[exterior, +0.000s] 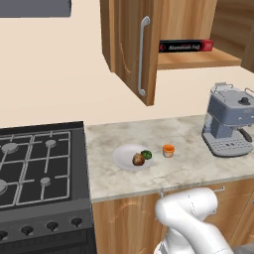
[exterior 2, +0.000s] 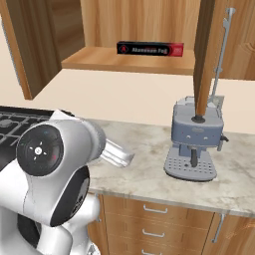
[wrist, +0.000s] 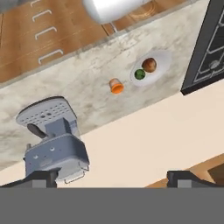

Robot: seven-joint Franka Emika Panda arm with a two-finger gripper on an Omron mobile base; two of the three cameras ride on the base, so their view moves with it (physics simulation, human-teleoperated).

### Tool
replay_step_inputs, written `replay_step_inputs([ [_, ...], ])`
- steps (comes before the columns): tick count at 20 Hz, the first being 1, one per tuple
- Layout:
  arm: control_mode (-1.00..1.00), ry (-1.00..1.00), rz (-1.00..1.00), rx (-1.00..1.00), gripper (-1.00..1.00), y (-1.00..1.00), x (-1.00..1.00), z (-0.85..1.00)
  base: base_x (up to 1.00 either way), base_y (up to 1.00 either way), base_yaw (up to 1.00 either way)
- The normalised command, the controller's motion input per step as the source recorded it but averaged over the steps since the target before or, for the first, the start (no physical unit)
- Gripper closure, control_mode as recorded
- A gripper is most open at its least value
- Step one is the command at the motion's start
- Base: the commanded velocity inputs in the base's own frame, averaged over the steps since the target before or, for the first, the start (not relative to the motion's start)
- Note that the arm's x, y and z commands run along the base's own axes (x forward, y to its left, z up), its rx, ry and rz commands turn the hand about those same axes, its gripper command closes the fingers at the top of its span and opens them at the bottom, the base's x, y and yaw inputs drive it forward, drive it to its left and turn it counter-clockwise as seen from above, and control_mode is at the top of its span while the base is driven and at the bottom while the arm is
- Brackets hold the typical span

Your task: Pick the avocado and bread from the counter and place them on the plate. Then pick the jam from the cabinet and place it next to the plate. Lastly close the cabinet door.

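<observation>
You have one plate (exterior: 124, 159) on the counter (exterior: 188, 134), carrying one bread (exterior: 138, 159) roll and one avocado (exterior: 146, 155). One jam (exterior: 168, 151) jar stands beside it. One coffee machine (exterior: 227, 127) and one stove (exterior: 39, 173) share the run. The cabinet (exterior: 198, 59) shelf holds one foil box (exterior: 185, 46). You can count four stove knobs (exterior: 52, 226), possibly more past the edge.

You had the marbled counter (exterior: 188, 173) carrying the white plate (exterior: 124, 159) near its stove-side end, closer to the front edge than the wall. The jam (exterior: 168, 151) stood just beside the plate, apart from it. The grey coffee machine (exterior: 229, 127) sat at the far end, toward the back edge.
</observation>
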Motion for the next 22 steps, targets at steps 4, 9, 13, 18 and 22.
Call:
replay_step_inputs([
  [4, -1.0, -0.07, -0.04, 0.16, -1.0, -0.29, 0.0, 0.13, 0.0, 0.0, 0.0],
  [9, -1.0, -0.06, -0.01, 0.18, -1.0, -0.33, 0.0, 0.1, 0.0, 0.0, 0.0],
  [13, -1.0, -0.06, 0.0, 0.21, -1.0, -0.39, 0.0, 0.22, 0.0, 0.0, 0.0],
  [18, -1.0, -0.04, 0.0, 0.19, -1.0, -0.36, 0.0, 0.28, 0.0, 0.0, 0.0],
  [22, -1.0, -0.05, 0.0, 0.17, -1.0, -0.36, -0.04, 0.29, 0.0, 0.0, 0.0],
])
